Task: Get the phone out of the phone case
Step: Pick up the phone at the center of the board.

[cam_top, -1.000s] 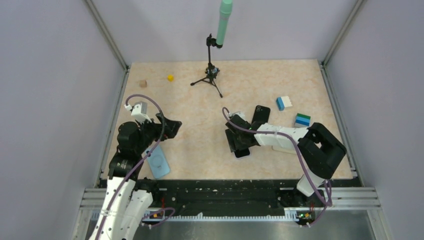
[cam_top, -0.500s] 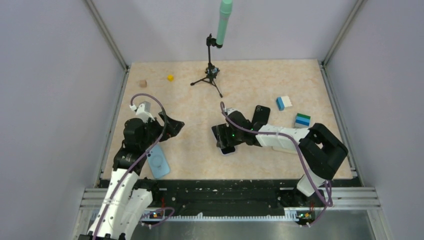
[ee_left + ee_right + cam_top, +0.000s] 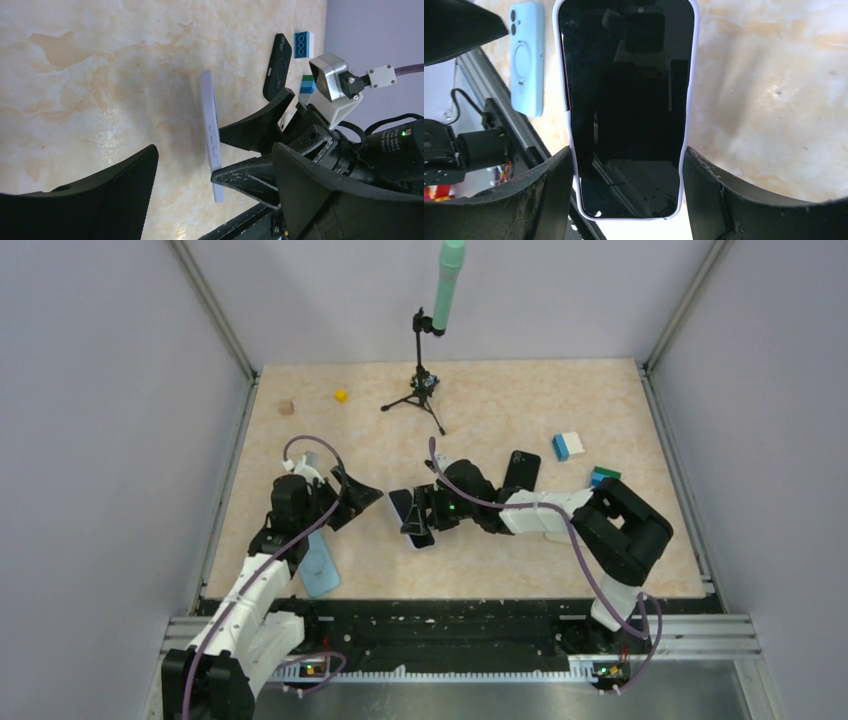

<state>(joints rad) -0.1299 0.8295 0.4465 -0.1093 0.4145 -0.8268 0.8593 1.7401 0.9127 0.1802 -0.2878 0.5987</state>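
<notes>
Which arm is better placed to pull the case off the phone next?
Left. The right gripper holds the phone, in its pale case, off the table; the left gripper is open, empty and close beside it.

phone (image 3: 626, 110): far end just clipped by the right wrist view's top edge; from the left wrist we see only its side.
right gripper (image 3: 628, 156): finger bases run off the bottom edge.
black case (image 3: 278, 62): near end behind one finger (image 3: 255, 127).
light blue case (image 3: 324, 572): partly under the left arm (image 3: 265, 570).
green block (image 3: 603, 476): partly behind the right arm (image 3: 620, 530).
two far cubes (image 3: 341, 395): too small for us to identify.
</notes>
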